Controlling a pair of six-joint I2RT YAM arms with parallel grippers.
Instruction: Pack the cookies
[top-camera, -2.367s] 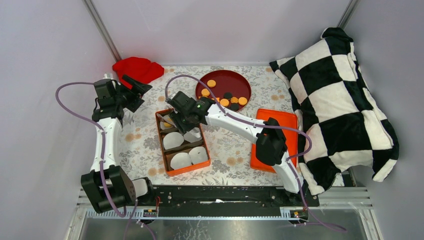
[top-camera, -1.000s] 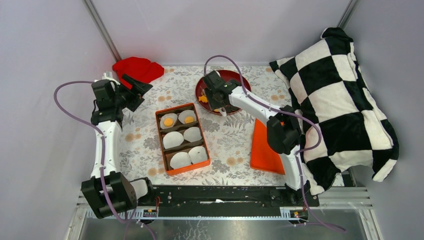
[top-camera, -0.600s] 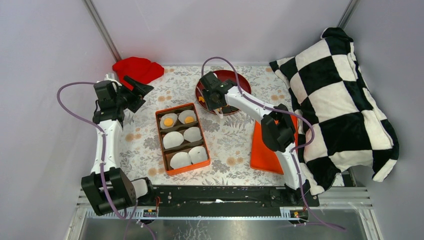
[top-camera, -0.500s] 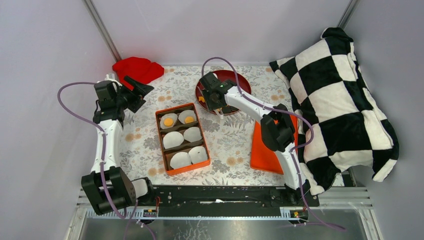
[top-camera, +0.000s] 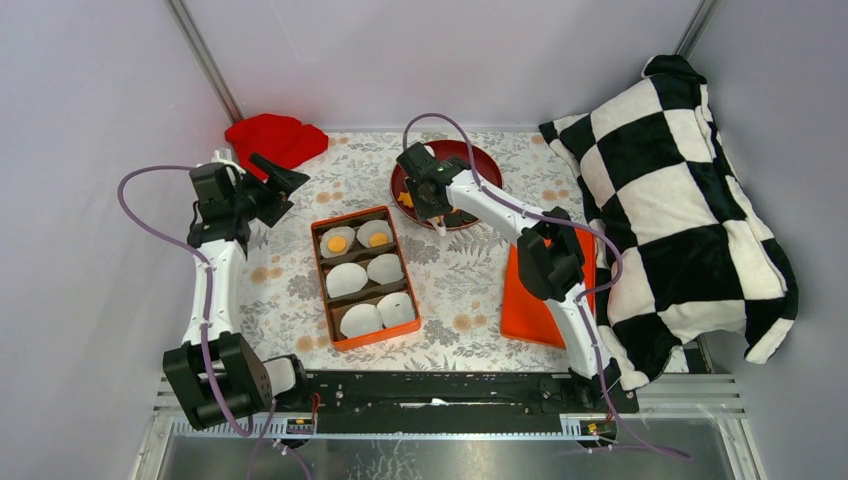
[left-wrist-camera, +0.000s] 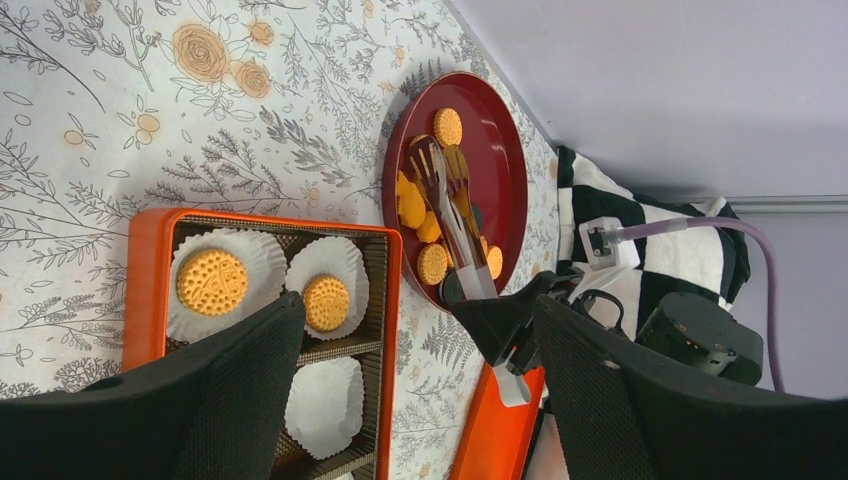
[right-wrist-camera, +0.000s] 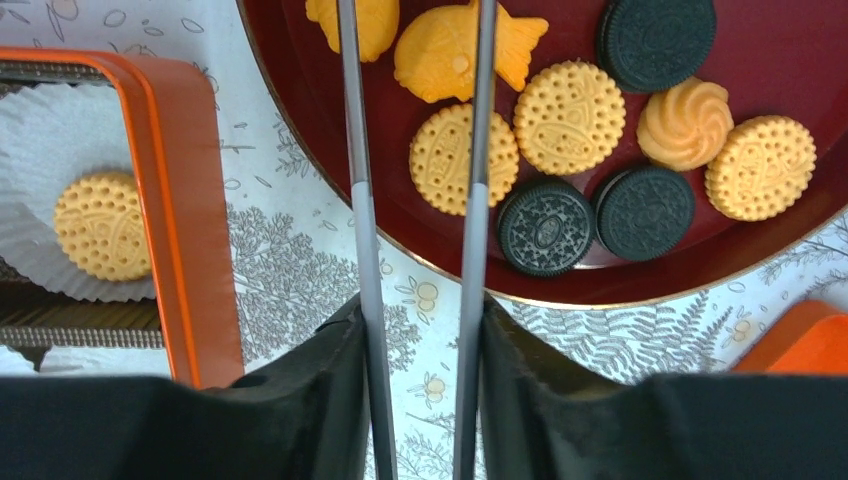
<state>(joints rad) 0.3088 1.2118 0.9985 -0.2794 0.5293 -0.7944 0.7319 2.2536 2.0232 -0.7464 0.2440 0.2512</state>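
Note:
Several cookies (right-wrist-camera: 566, 117), orange and black, lie on the red plate (top-camera: 487, 168); one is fish-shaped (right-wrist-camera: 450, 52). My right gripper (top-camera: 432, 196) hangs over the plate's near-left part, shut on metal tongs (right-wrist-camera: 357, 150). The tong arms stand apart on either side of the fish-shaped cookie, and their tips are out of the right wrist view. The orange box (top-camera: 372, 340) holds white paper cups; its two far cups each hold an orange cookie (top-camera: 337, 242) (top-camera: 377, 239). My left gripper (top-camera: 275, 180) is open and empty, raised left of the box.
A red cloth (top-camera: 272, 136) lies at the back left. The orange lid (top-camera: 540, 300) lies right of the box under the right arm. A checkered pillow (top-camera: 680, 200) fills the right side. Empty paper cups (top-camera: 347, 280) fill the box's other compartments.
My right gripper has moved with the tongs from the box's far end to the red plate. Two cookies now lie in the far cups. The left arm has barely moved.

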